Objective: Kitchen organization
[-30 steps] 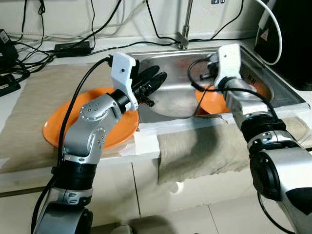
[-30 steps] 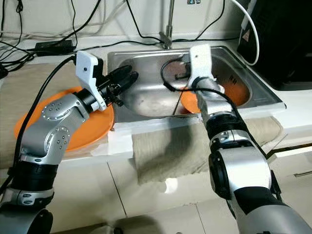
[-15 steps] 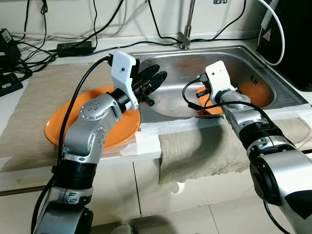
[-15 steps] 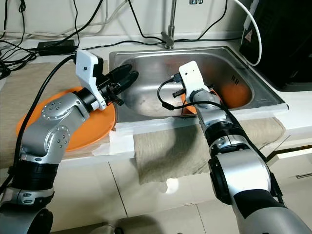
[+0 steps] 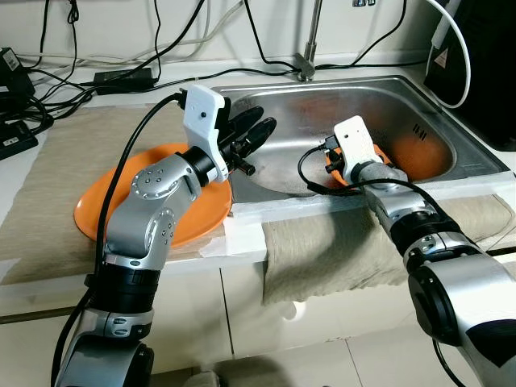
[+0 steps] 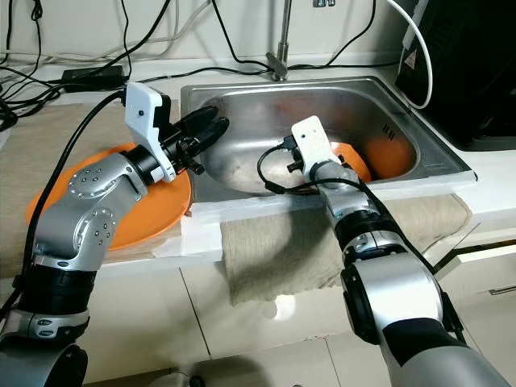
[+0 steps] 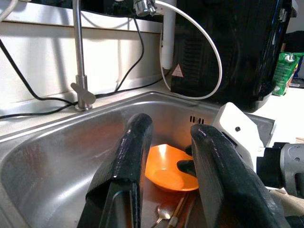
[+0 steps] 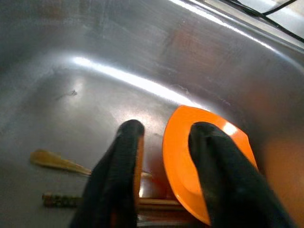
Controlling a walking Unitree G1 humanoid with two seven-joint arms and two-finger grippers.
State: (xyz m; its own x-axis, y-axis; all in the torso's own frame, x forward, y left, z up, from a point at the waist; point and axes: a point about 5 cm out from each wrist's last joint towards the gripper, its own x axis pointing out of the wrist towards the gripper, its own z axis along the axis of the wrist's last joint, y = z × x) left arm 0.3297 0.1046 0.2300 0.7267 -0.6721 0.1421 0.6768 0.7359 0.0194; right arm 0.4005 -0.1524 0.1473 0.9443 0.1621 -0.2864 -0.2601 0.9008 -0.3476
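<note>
At left of the frame an orange plate [image 5: 153, 205] lay on the counter; above it the left gripper [image 5: 251, 135] hung parted and empty at the sink [image 5: 451, 129] edge. Right of centre, the right gripper [image 8: 164, 142], open, straddled the bowl [image 8: 209, 156] rim. A thin, slanted rim could slip out on closing and clatter onto the spoon [image 8: 57, 161]

counter [image 5: 242, 234] white, ctr frame | sink [image 5: 282, 173] inset upper-mid | orange plate [image 5: 97, 218] on beige cloth [image 5: 64, 161], left | towel [image 5: 322, 250] over front edge
</note>
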